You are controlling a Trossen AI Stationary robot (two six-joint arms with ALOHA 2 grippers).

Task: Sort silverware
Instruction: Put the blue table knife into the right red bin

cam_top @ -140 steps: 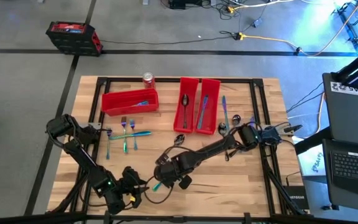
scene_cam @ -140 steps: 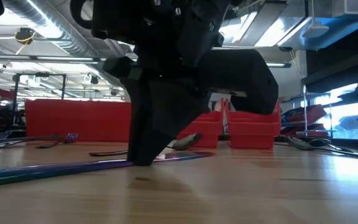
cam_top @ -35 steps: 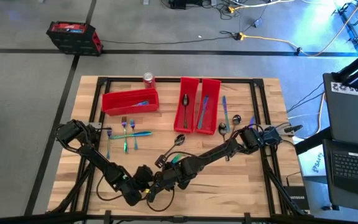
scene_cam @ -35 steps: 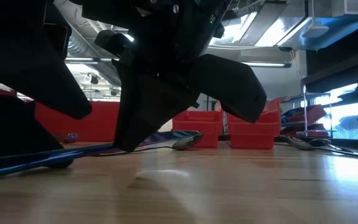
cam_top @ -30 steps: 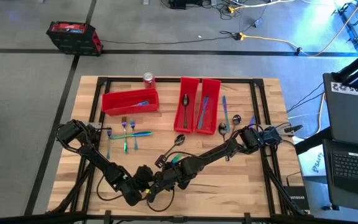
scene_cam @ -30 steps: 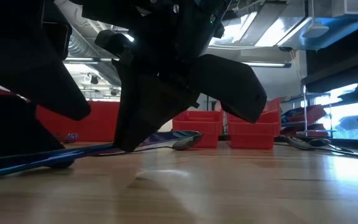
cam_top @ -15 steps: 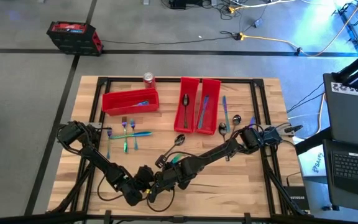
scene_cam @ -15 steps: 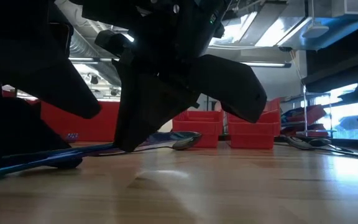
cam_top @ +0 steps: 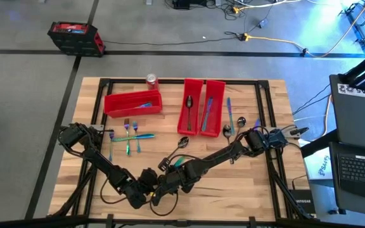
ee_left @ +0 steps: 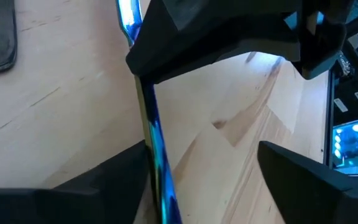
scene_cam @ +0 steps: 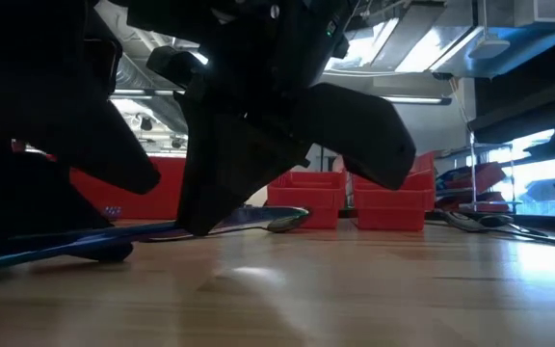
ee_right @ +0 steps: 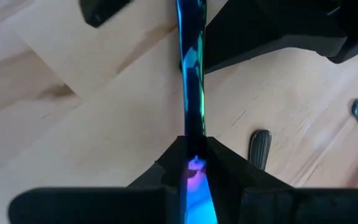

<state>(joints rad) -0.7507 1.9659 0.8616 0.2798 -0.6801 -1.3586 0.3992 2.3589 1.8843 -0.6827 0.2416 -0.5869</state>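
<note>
- Wooden counter [cam_top: 233,183] carries both arms at its left and right sides.
- Right end effector [ee_right: 194,163] pinches an iridescent piece of silverware [ee_right: 190,74]; the right wrist view shows this, the high view hides part of it.
- Left end effector [ee_left: 204,180] straddles the same piece, fingers [ee_left: 303,180] parted.
- Farther back, red bins [cam_top: 200,107] hold utensils.

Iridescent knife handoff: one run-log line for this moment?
phase: handoff, front table edge | right hand: shut on slender iridescent blue-teal metal knife | left hand: fingers apart astride the knife's other end, no grip yet | three long red plastic bins: partly filled
</note>
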